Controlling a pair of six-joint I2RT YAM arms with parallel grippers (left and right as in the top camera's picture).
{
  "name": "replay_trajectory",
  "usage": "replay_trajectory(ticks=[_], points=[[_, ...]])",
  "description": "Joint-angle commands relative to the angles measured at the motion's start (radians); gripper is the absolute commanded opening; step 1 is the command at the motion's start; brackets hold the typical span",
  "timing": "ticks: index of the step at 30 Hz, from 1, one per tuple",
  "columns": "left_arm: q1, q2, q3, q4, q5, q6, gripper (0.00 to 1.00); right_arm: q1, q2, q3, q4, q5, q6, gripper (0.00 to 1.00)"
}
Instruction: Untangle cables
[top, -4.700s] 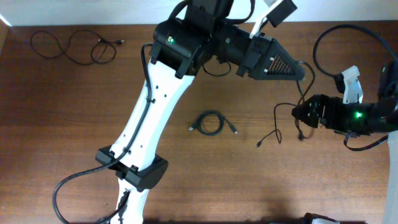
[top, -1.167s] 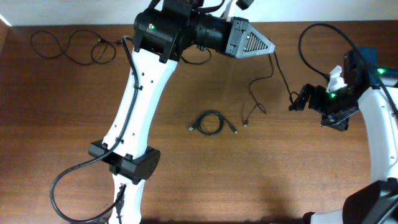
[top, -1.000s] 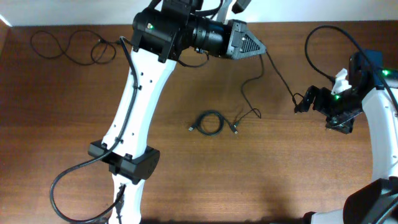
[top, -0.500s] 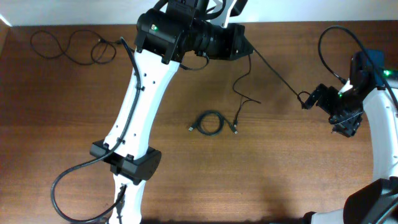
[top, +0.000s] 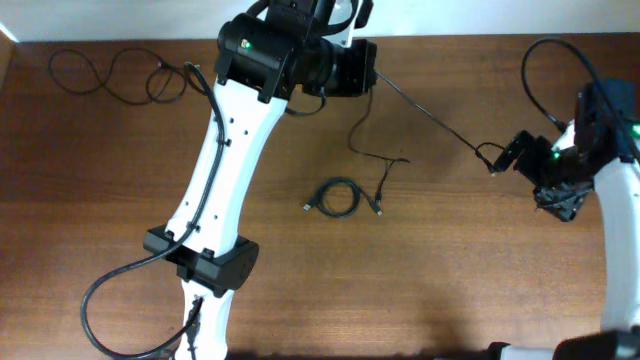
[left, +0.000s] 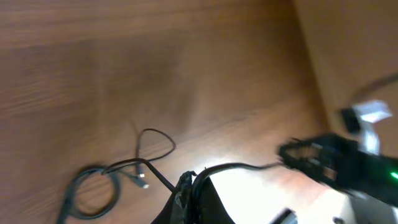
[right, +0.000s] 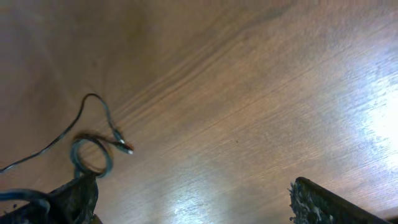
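Observation:
One thin black cable (top: 430, 118) stretches taut from my left gripper (top: 366, 72), shut on it near the table's back, to the tip of my right gripper (top: 503, 155). In the left wrist view the cable (left: 242, 166) passes through the closed left gripper (left: 193, 186). Its loose part (top: 352, 140) hangs and curls down to a plug (top: 380, 208). Beside that plug lies a small coiled cable (top: 338, 197), (left: 93, 190). My right gripper (right: 193, 186) stands wide open with nothing between its fingers. The strand (right: 18, 196) lies against its left finger (right: 78, 199).
A third thin cable (top: 110, 75) lies in wavy loops at the back left. My white left arm (top: 225, 170) crosses the table's middle from the front edge. A thick black arm cable (top: 545, 60) loops above the right arm.
My left gripper drew back and left with the cable while the right arm shifted right. The strand between them went taut, and its loose end slid left toward the coil.

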Motion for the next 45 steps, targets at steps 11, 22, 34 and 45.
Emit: replay_trajectory(ticks=[11,22,34,45], points=[[0.045,-0.051,0.034,-0.022,-0.294,-0.084,0.0,-0.023,-0.288,0.027,-0.011,0.238,-0.016,0.98],[0.045,-0.051,0.034,0.14,0.454,0.131,0.0,-0.023,-0.3,0.027,-0.02,-0.064,-0.178,0.98],[-0.04,-0.051,0.034,0.175,0.651,0.183,0.0,-0.003,-0.148,0.023,-0.096,-0.436,-0.496,0.98],[-0.09,-0.051,0.034,0.254,0.853,0.179,0.0,0.024,0.031,0.023,-0.036,-0.42,-0.496,0.98]])
